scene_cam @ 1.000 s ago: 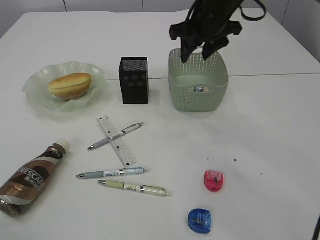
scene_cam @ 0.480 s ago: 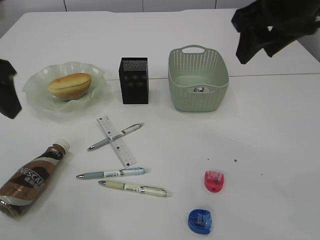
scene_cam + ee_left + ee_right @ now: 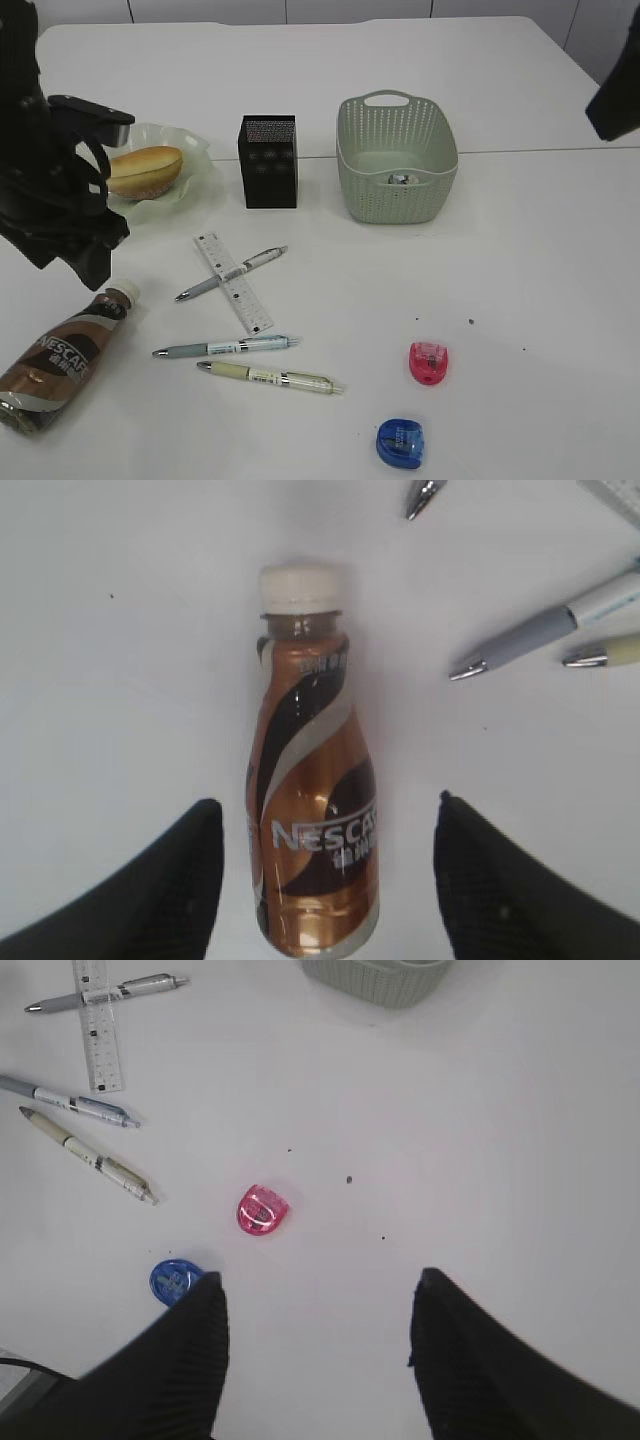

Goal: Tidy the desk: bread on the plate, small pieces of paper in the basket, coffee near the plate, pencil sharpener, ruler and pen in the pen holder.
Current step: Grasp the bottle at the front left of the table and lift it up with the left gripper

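Currently the desk is seen with the basket at upper centre, paper inside it. Bread is held by the plate at upper left. The coffee bottle is lain flat at lower left, framed by the left gripper, spread wide and empty. The right gripper is likewise parted, empty.

Bright even overhead light; soft faint shadows; wrist views slightly blurred.
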Robot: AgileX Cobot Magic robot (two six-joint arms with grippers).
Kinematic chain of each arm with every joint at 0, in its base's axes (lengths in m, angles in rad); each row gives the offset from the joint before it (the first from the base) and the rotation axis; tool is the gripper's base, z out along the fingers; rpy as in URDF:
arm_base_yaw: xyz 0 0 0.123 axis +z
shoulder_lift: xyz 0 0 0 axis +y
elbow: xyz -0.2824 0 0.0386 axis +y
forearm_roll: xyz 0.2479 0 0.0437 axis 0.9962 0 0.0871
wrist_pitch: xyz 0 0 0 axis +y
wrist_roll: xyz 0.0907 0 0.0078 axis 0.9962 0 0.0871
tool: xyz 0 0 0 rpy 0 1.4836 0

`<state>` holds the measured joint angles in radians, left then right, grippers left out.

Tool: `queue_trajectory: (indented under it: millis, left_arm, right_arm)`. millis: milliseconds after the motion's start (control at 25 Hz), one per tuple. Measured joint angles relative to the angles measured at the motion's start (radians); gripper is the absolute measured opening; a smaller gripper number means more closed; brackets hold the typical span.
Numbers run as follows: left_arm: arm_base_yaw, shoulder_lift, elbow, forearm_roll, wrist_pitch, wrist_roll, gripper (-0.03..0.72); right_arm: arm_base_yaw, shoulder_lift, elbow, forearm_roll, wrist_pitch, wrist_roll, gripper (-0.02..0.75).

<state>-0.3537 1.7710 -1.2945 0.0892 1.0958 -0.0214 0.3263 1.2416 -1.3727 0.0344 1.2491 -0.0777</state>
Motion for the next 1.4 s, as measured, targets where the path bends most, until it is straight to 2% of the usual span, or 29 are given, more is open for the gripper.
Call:
queue_trajectory:
  millis: [320,640,1120,1280,1400]
  left_arm:
    - [0.011,0.129,0.0,0.009,-0.071,-0.004,0.489]
    - [0.067,0.199,0.0,-0.012,-0.08,-0.006,0.487]
    - [0.067,0.292,0.0,-0.045,-0.085,-0.006,0.486]
    - [0.067,0.302,0.0,-0.045,-0.087,-0.006,0.467]
    - [0.067,0.302,0.0,-0.045,-0.087,-0.006,0.42]
  right_arm:
    - [0.0,-0.144,0.11,0.0,0.004,0.0,0.426]
    - [0.0,-0.181,0.116,-0.002,0.006,0.0,0.426]
    - [0.0,-0.183,0.116,-0.026,0.006,0.0,0.426]
    - [0.0,-0.183,0.116,-0.026,0.006,0.0,0.426]
    - [0.0,-0.183,0.116,-0.026,0.006,0.0,0.426]
